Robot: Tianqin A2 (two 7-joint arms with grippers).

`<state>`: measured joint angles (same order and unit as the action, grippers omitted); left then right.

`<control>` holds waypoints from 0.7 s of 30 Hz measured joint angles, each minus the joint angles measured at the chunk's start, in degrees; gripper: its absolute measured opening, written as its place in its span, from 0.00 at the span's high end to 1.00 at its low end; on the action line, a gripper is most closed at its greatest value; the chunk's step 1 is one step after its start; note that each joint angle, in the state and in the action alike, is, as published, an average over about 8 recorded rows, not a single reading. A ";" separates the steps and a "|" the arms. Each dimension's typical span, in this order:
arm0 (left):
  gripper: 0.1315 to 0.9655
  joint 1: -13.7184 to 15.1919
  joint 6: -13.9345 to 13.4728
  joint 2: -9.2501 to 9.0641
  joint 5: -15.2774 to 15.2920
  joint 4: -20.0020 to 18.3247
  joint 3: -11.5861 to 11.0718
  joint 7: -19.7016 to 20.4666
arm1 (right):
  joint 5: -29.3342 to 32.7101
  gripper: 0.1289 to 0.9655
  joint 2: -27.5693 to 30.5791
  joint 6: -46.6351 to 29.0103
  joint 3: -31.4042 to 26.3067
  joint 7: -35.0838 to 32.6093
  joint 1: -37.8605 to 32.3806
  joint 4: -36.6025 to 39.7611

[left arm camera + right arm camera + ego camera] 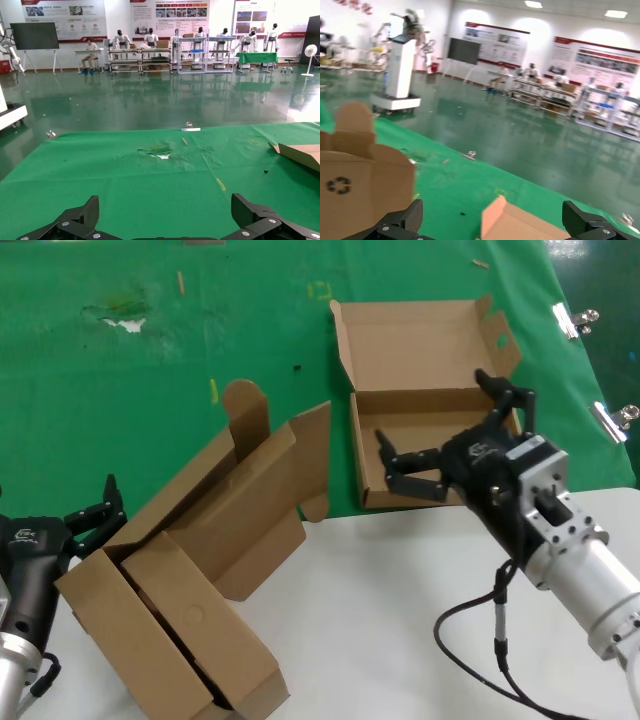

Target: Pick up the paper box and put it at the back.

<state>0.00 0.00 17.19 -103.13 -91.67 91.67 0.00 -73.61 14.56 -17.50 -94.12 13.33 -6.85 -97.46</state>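
Right tool (440, 445): fingers spread wide, grasping nothing, poised over the near half of the paper box (425, 400). The box lies open on the green cloth (150, 370), lid flap folded back beyond the tool, its near wall at the cloth's edge beside the white tabletop (400, 610). Left tool (90, 515): released, fingers apart, parked low just beside a bunch of other open cardboard boxes (190, 590) lying to its right.

Paper box (425, 400) (lid open) lies on green cloth (120, 390).
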 joint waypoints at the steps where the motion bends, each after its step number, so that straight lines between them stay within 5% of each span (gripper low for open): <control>1: 0.09 0.00 0.00 0.00 0.00 0.00 0.00 0.00 | -1.47 0.00 0.13 0.87 0.12 -0.66 0.34 0.29; 15: 0.00 0.00 0.00 0.00 0.00 0.00 0.00 0.00 | -21.46 0.00 1.92 12.72 1.79 -9.69 5.00 4.22; 21: 0.00 0.00 0.00 0.00 0.00 0.00 0.00 0.00 | -25.59 0.00 2.29 15.17 2.13 -11.56 5.94 5.02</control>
<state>0.00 0.00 17.19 -103.13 -91.67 91.67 0.00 -99.20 16.84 -2.33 -92.00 1.77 -0.91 -92.44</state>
